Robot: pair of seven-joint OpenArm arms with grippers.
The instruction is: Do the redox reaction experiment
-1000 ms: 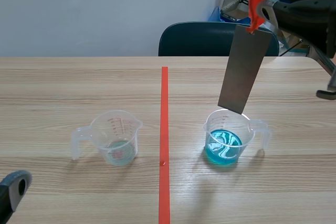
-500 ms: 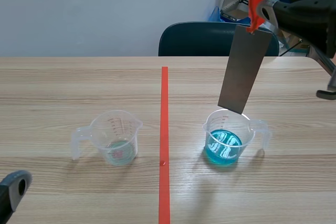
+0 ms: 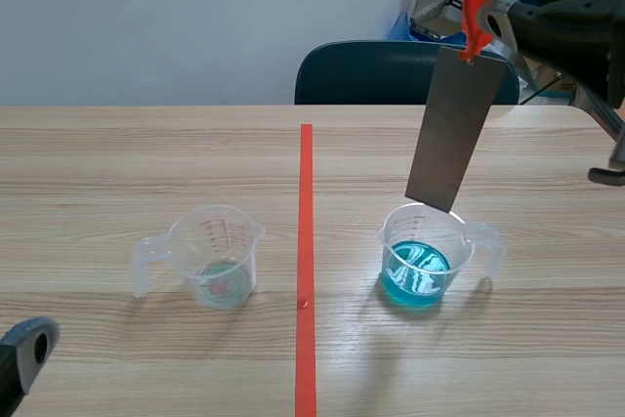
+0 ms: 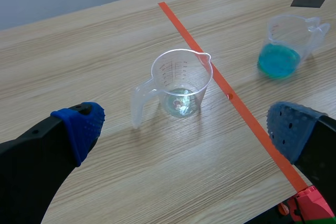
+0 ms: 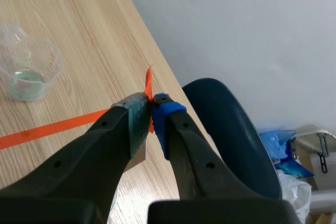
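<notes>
The right gripper is raised above the wooden table. Its fingers are clenched on an orange-red tab fixed to the top of a grey metal plate. The plate hangs slightly tilted. Its lower edge sits over the far rim of the measuring cup with blue liquid, above the liquid surface.

The left gripper is low at the near table edge, with its fingers spread and holding nothing. The clear measuring cup stands ahead of it and holds a little pale liquid at the bottom.

The two cups stand well apart, one on each side of the tape line.
</notes>
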